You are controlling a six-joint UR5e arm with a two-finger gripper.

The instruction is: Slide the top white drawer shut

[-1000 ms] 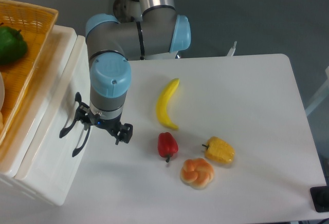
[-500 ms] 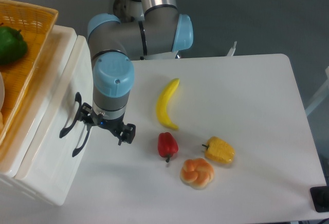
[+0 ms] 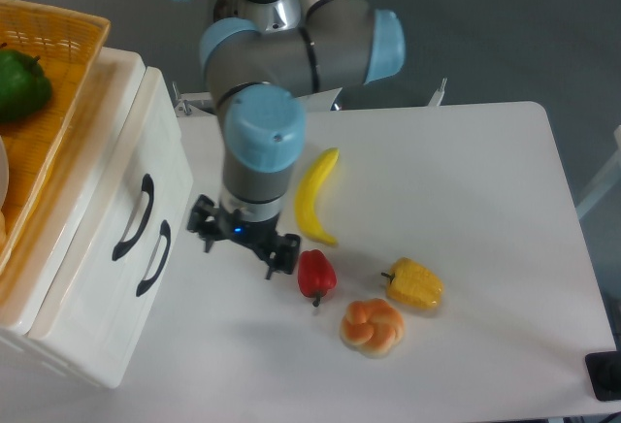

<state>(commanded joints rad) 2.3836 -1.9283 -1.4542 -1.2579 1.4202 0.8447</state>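
Since the earlier frames the arm has pulled away from the drawer unit: the gripper (image 3: 244,239), which was hard against the dark handles, now hangs over the white surface (image 3: 466,190) a little to the right of the unit, close to the red pepper (image 3: 316,275).

Its jaws stand wide apart and hold nothing — one fingertip points toward the drawer fronts, the other sits just beside the red pepper without clearly touching it.

The top white drawer (image 3: 146,166) lies at the left edge of the view, its front panel flush with the white drawer front below it (image 3: 107,302), so it reads as closed. Each front carries a dark curved handle; the upper handle (image 3: 133,217) and the lower handle (image 3: 153,259) lie side by side, both free of the gripper.

On top of the unit rests a yellow wicker basket (image 3: 68,49) with a green pepper (image 3: 21,83) inside it, cut off by the left edge.

On the surface to the right of the gripper lie a banana (image 3: 315,195), partly beside the arm's wrist, then the red pepper, a yellow bell pepper and a round orange-and-cream bun-like item (image 3: 373,326) — the last three grouped near one another, the banana a little apart above them.
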